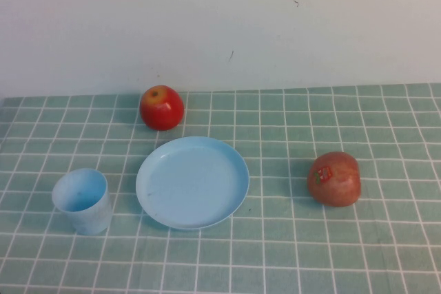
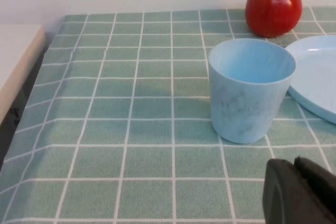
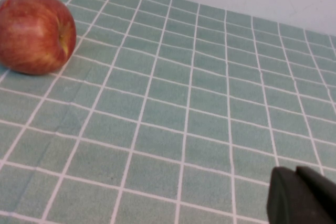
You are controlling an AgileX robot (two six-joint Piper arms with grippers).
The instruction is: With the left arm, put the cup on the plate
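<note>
The light blue cup [image 1: 82,200] stands upright on the green checked cloth, just left of the light blue plate [image 1: 192,182]. Neither arm shows in the high view. In the left wrist view the cup [image 2: 251,90] stands a short way ahead of my left gripper [image 2: 295,167], whose black fingers are pressed together and empty. The plate's rim [image 2: 316,77] shows beside the cup. My right gripper [image 3: 296,174] is shut and empty, low over bare cloth.
A red apple [image 1: 162,107] sits behind the plate near the wall; it also shows in the left wrist view [image 2: 273,7]. A darker red apple [image 1: 334,178] lies right of the plate and shows in the right wrist view [image 3: 34,32]. The table's left edge [image 2: 21,103] drops off.
</note>
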